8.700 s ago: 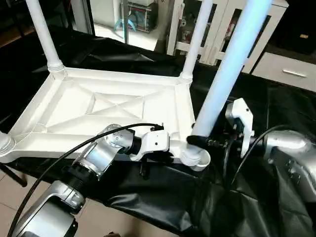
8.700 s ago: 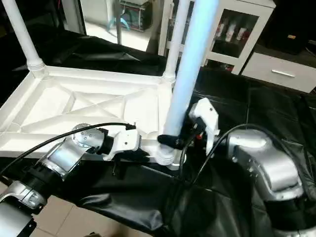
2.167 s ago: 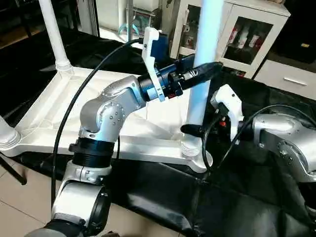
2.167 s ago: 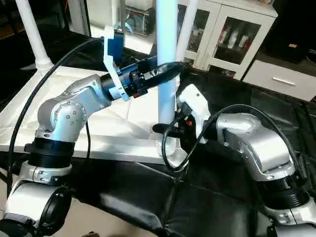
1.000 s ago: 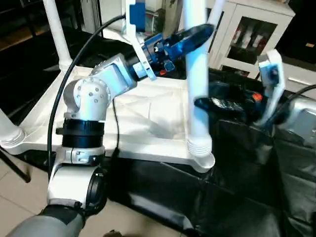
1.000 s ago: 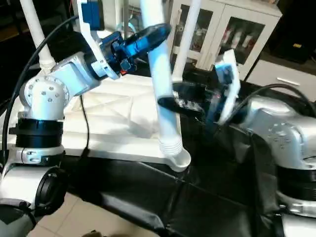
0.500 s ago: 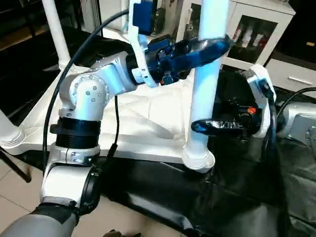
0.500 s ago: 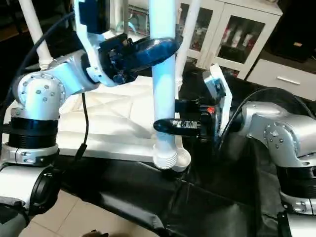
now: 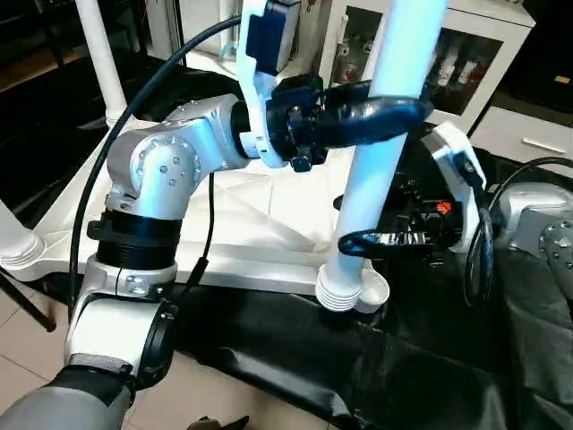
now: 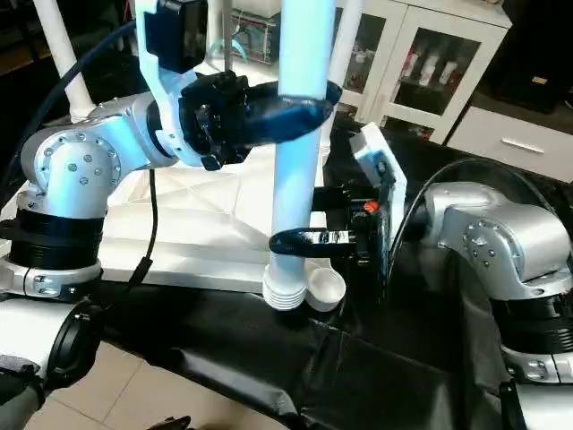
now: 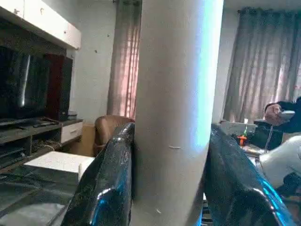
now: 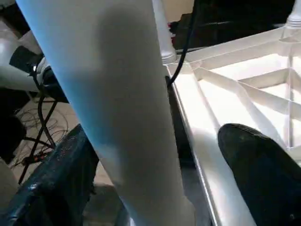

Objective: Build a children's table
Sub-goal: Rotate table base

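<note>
Both jaws bracket the fourth leg: left clamped high on it, right standing apart around it lower down.

Left gripper (image 9: 380, 116) is closed on the leg (image 10: 298, 152) at its upper shaft; right gripper (image 9: 380, 240) has its fingers spread either side, with a gap visible on one side. Ribbed leg end (image 10: 285, 293) sits just beside the near corner socket (image 10: 325, 287), apparently not seated. Tabletop (image 9: 224, 215) lies underside up on black sheeting (image 9: 295, 358), X-ribs showing, other legs (image 9: 100, 63) standing in their sockets. Judged: hollow white plastic tube, light, stiff, smooth, liable to slip or swing; best held low near the ribbed end for aligning, steadied above.
</note>
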